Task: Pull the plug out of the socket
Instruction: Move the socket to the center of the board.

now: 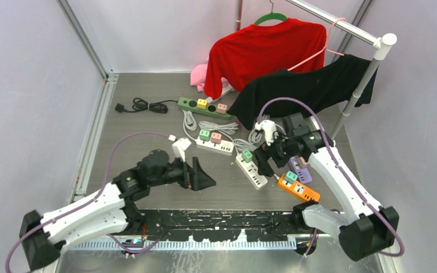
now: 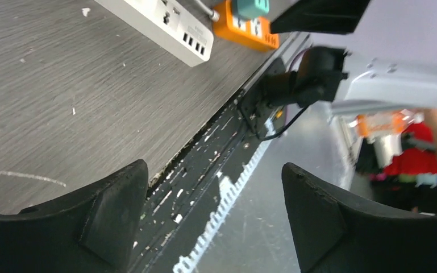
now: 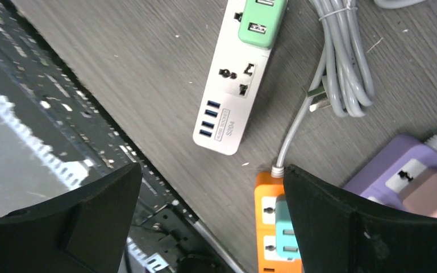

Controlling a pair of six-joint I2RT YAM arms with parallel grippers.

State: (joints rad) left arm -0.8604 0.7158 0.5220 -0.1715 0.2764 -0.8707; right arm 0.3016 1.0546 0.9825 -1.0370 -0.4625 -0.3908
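My right gripper [image 3: 209, 179] hangs with its jaws wide apart, nothing held between them. The teal plug [image 3: 287, 230], which I judge to be my target, sits in the orange strip [image 3: 267, 219], tucked against the inner face of one finger rather than centred. I'd shift sideways until it lies midway between the jaws, descend, close on its flanks and pull straight out. My left gripper [image 2: 213, 170], jaws also apart and empty, could pin the strip. Ahead of the jaws lie the white strip [image 3: 227, 108] with its green plug [image 3: 261, 20] and a grey cord [image 3: 341, 68]; the purple strip [image 3: 398, 165] crowds the outer side of that finger
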